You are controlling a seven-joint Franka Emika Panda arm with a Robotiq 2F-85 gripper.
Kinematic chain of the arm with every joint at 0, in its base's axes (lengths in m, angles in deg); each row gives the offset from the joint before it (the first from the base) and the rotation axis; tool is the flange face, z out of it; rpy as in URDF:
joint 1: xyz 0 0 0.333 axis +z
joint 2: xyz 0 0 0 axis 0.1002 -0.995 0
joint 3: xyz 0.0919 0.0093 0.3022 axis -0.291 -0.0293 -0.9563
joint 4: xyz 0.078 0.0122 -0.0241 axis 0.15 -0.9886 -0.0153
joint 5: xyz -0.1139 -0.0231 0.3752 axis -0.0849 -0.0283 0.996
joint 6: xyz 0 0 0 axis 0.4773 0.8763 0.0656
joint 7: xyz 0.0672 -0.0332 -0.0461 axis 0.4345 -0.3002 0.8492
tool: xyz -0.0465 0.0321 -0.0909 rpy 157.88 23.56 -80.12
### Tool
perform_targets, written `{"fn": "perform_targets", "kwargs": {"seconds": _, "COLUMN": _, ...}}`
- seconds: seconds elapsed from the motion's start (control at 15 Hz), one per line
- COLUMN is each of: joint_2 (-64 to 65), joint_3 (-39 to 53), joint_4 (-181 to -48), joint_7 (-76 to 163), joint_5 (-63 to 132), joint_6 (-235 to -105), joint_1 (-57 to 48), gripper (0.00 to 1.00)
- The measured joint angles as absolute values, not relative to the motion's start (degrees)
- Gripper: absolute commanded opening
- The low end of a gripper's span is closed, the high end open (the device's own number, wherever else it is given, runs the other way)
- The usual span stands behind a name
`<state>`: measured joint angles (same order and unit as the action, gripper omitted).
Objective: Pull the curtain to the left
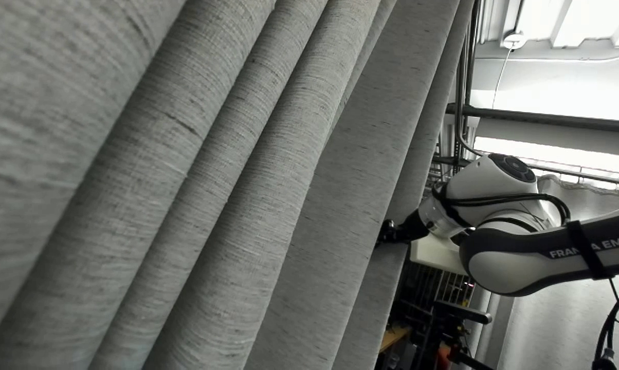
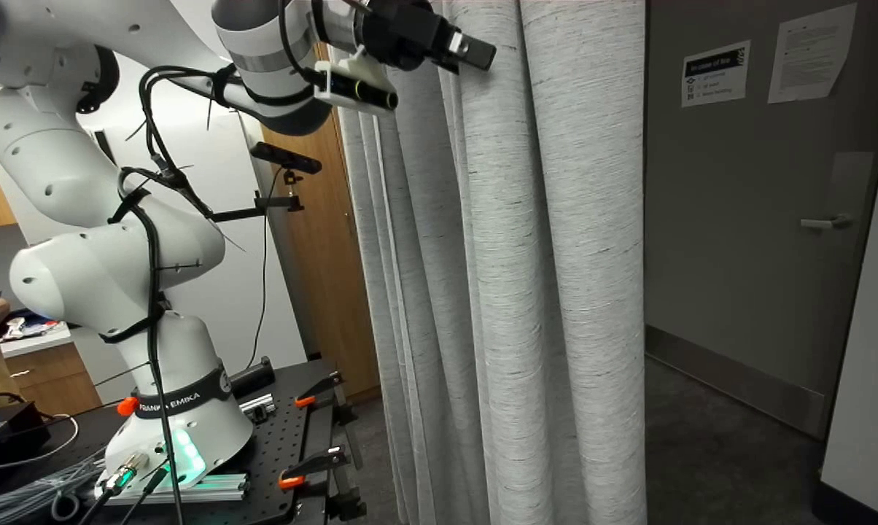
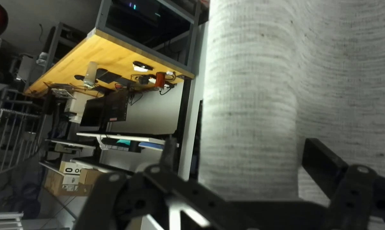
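Observation:
The light-grey curtain (image 1: 212, 180) hangs in long deep folds and fills most of an exterior view. It also hangs between the arm and a door in an exterior view (image 2: 585, 277), and fills the right half of the wrist view (image 3: 253, 80). My gripper (image 3: 242, 155) is open in the wrist view, its black fingers wide apart on either side of the curtain's edge fold. In both exterior views the gripper (image 1: 386, 234) is at the curtain's edge, high up (image 2: 472, 52). Whether the fingers touch the cloth is hard to tell.
A grey door (image 2: 745, 219) with papers stands beyond the curtain. The arm stands on a black perforated table (image 2: 275, 437) with clamps. A camera on a mount (image 2: 286, 157) stands near the arm. A wooden desk (image 3: 115, 51) with items shows beyond the curtain's edge.

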<state>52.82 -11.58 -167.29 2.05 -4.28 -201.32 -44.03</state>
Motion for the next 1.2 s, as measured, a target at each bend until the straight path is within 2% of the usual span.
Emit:
{"fn": "perform_targets", "kwargs": {"seconds": 0.27, "joint_2": 52.83, "joint_3": -13.99, "joint_4": -165.3, "joint_7": 0.02, "joint_5": -5.12, "joint_6": -206.62, "joint_1": -47.24, "gripper": 0.97}}
{"fn": "perform_targets", "kwargs": {"seconds": 0.33, "joint_2": 52.83, "joint_3": -14.73, "joint_4": -164.59, "joint_7": -0.28, "joint_5": -5.13, "joint_6": -207.67, "joint_1": -48.24, "gripper": 0.72}}
{"fn": "perform_targets", "kwargs": {"seconds": 0.47, "joint_2": 52.84, "joint_3": -16.3, "joint_4": -163.28, "joint_7": -0.84, "joint_5": -5.13, "joint_6": -209.35, "joint_1": -50.26, "gripper": 0.69}}
{"fn": "perform_targets", "kwargs": {"seconds": 0.67, "joint_2": 52.85, "joint_3": -19.74, "joint_4": -161.75, "joint_7": -1.77, "joint_5": -5.13, "joint_6": -210.24, "joint_1": -53.89, "gripper": 0.43}}
{"fn": "perform_targets", "kwargs": {"seconds": 1.0, "joint_2": 52.83, "joint_3": -26.39, "joint_4": -160.45, "joint_7": -3.22, "joint_5": -5.13, "joint_6": -210.25, "joint_1": -59.64, "gripper": 0.06}}
{"fn": "perform_targets", "kwargs": {"seconds": 1.07, "joint_2": 52.82, "joint_3": -27.61, "joint_4": -160.29, "joint_7": -3.3, "joint_5": -5.13, "joint_6": -210.25, "joint_1": -60.46, "gripper": 0.01}}
{"fn": "perform_targets", "kwargs": {"seconds": 1.2, "joint_2": 52.82, "joint_3": -30.03, "joint_4": -160.03, "joint_7": -3.54, "joint_5": -5.13, "joint_6": -210.24, "joint_1": -61.79, "gripper": 0.0}}
